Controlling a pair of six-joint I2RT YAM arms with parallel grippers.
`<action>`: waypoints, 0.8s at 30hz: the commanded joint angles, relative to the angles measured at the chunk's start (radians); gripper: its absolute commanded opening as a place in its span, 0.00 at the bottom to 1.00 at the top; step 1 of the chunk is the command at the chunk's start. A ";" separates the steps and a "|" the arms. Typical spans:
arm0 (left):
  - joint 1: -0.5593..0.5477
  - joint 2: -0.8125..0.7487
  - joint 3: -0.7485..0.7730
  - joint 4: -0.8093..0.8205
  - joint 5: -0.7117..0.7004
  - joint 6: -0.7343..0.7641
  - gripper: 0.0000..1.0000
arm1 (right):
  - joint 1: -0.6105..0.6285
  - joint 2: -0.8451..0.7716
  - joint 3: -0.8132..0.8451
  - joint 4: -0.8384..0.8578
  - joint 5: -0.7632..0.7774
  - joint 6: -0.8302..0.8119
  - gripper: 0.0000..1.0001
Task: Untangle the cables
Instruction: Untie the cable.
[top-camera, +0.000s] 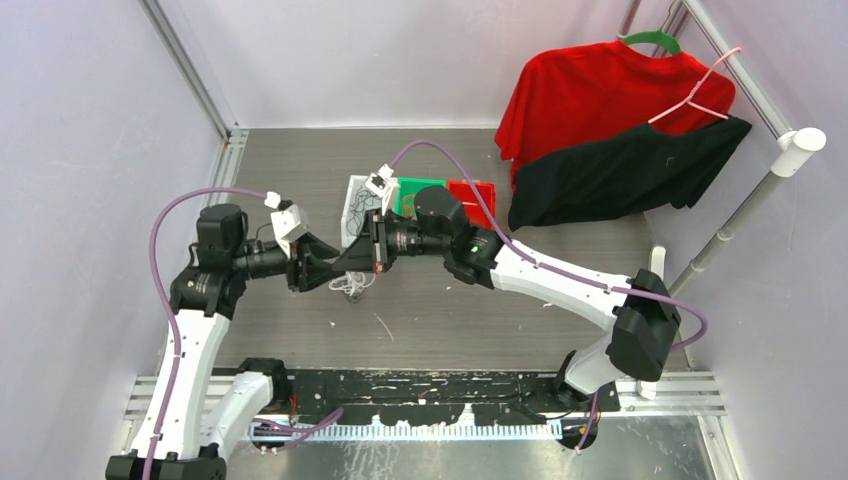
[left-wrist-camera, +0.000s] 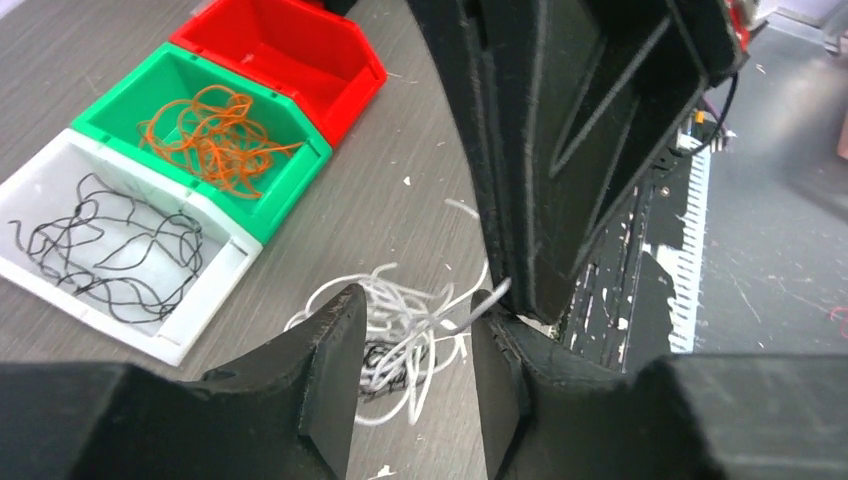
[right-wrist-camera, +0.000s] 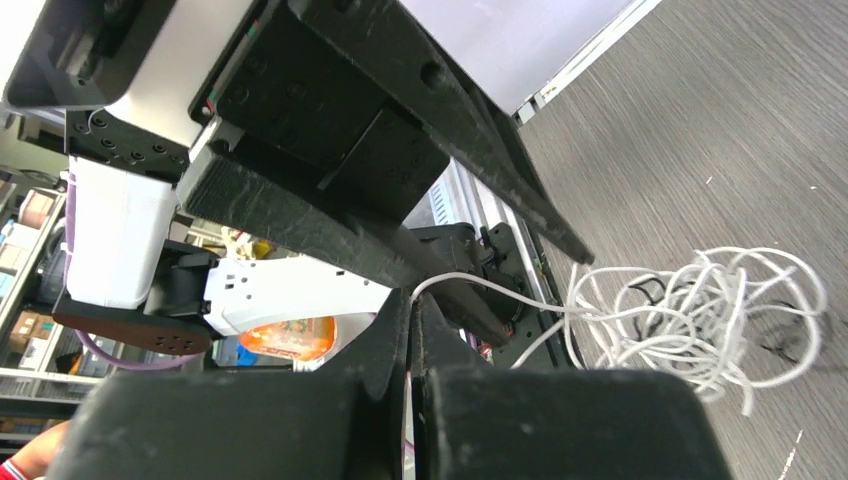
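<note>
A tangle of white cables (left-wrist-camera: 400, 325) with a short black cable (left-wrist-camera: 383, 362) in it hangs in the air above the grey table, also seen in the top view (top-camera: 352, 286) and the right wrist view (right-wrist-camera: 700, 310). My right gripper (right-wrist-camera: 412, 300) is shut on one white cable strand (right-wrist-camera: 470, 283) that runs up from the tangle. It shows in the left wrist view (left-wrist-camera: 560, 150) as well. My left gripper (left-wrist-camera: 415, 300) is open above the tangle, tip to tip with the right gripper (top-camera: 347, 262). The white strand passes by my left gripper's right fingertip (left-wrist-camera: 492, 315).
Three bins stand behind the grippers: a white bin (left-wrist-camera: 200, 330) with black cables (left-wrist-camera: 100, 245), a green bin (left-wrist-camera: 300, 150) with orange cables (left-wrist-camera: 215, 130), and a red bin (left-wrist-camera: 350, 75). A red shirt (top-camera: 600, 90) and a black shirt (top-camera: 620, 175) hang on a rack at the back right.
</note>
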 joint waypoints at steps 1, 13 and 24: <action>-0.006 -0.011 0.040 -0.084 0.128 0.083 0.45 | 0.007 -0.029 0.023 0.056 0.002 0.004 0.01; -0.007 -0.114 -0.090 0.336 -0.115 -0.238 0.02 | 0.007 -0.056 -0.015 0.080 -0.029 0.032 0.02; -0.007 -0.094 -0.059 0.342 -0.179 -0.234 0.00 | 0.003 -0.139 -0.057 0.012 -0.032 0.012 0.02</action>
